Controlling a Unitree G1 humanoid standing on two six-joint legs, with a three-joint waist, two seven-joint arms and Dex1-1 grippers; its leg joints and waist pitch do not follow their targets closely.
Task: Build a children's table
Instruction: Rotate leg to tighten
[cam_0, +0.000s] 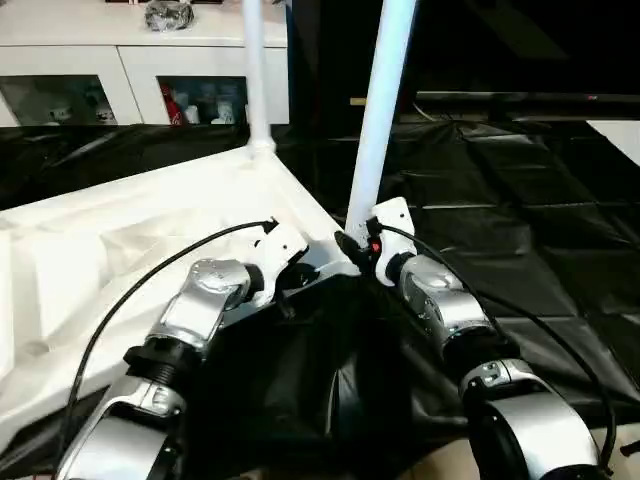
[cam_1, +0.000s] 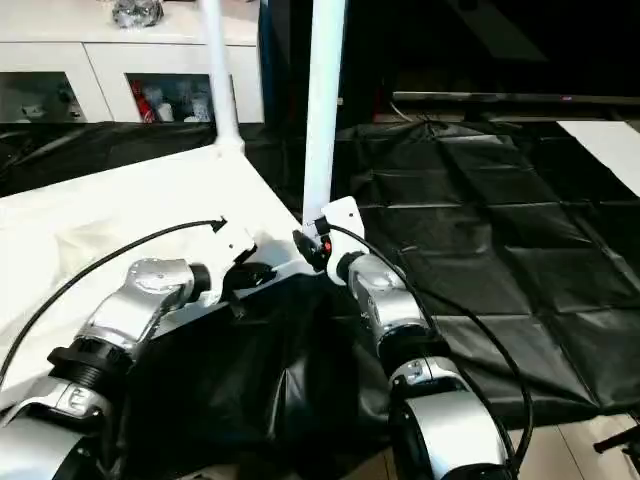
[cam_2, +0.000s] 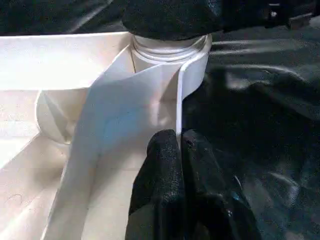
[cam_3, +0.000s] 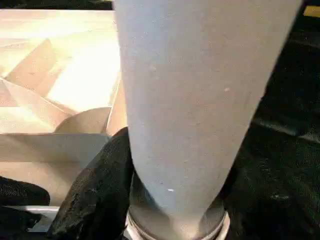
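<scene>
Tabletop (cam_0: 150, 215) lay upside down on black plastic sheet (cam_0: 520, 200), ribbed underside up; far leg (cam_0: 256, 70) stood upright in its corner socket; near leg (cam_0: 378, 110) stood slightly tilted in the nearest corner socket (cam_2: 167, 47); left gripper (cam_2: 179, 145) had fingers pressed together, pinching the tabletop's thin rim just beside that socket; right gripper (cam_3: 165, 200) had fingers (cam_3: 95, 190) around the near leg's base, touching it; white cabinet (cam_0: 120, 60) behind.
</scene>
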